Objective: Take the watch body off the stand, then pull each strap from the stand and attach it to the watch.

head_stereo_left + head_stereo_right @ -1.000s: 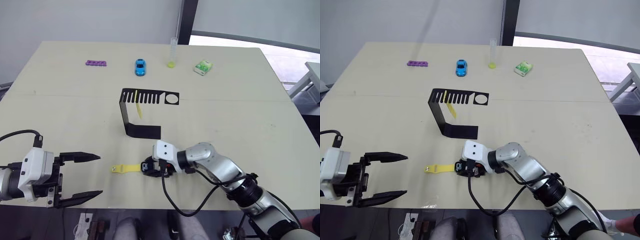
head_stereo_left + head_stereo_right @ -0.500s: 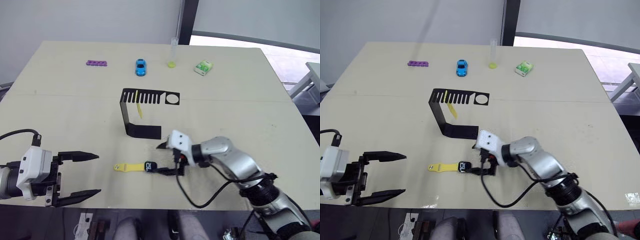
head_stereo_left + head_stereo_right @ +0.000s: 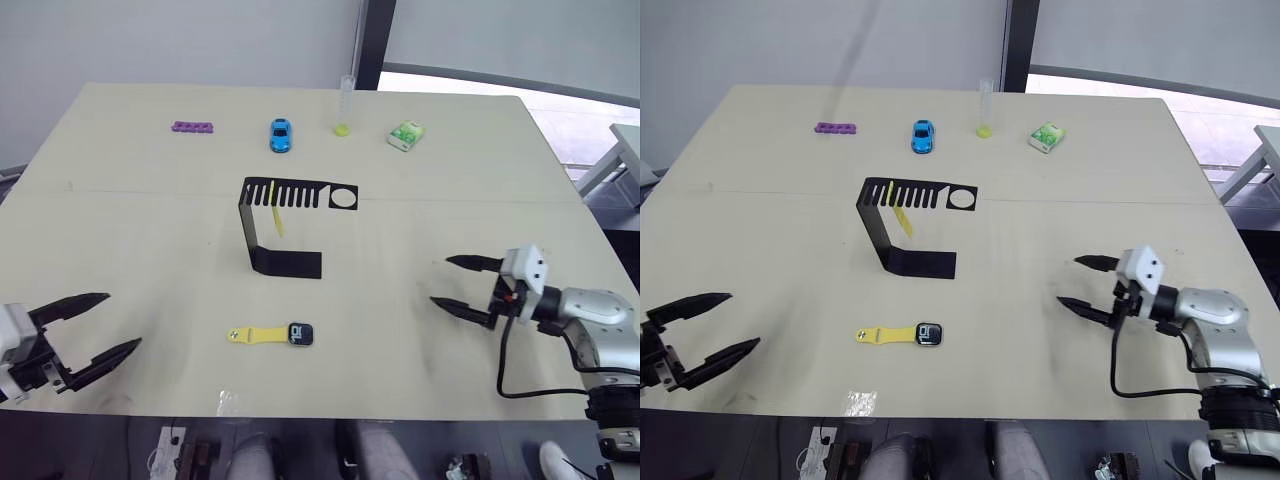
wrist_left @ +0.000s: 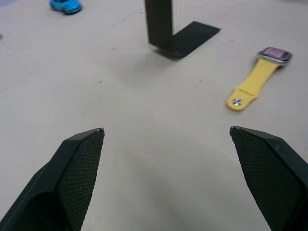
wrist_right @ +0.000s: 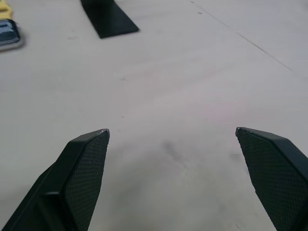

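Both claws, the left gripper (image 3: pixel 98 324) and right gripper (image 3: pixel 453 283), gape empty at the frame's lower corners, while the watch body (image 3: pixel 301 334) with one strap (image 3: pixel 254 336) attached lies lower-centre and the second strap (image 3: pixel 276 212) hangs on the stand (image 3: pixel 285 262), seemingly half done.

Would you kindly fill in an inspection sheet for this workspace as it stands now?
Surface: beige table, faint scuffs near the front.
Job's things: dark square watch body lying flat with one yellow strap attached; second yellow strap hanging from the black C-shaped stand.
Clutter: purple studded bar, blue toy car, clear yellow-bottomed tube, green-white packet, along the far edge.
Grippers: left pincer open, empty; right pincer open, empty.
Cables: black cable looping under the right wrist.
Surroundings: grey wall, dark post.
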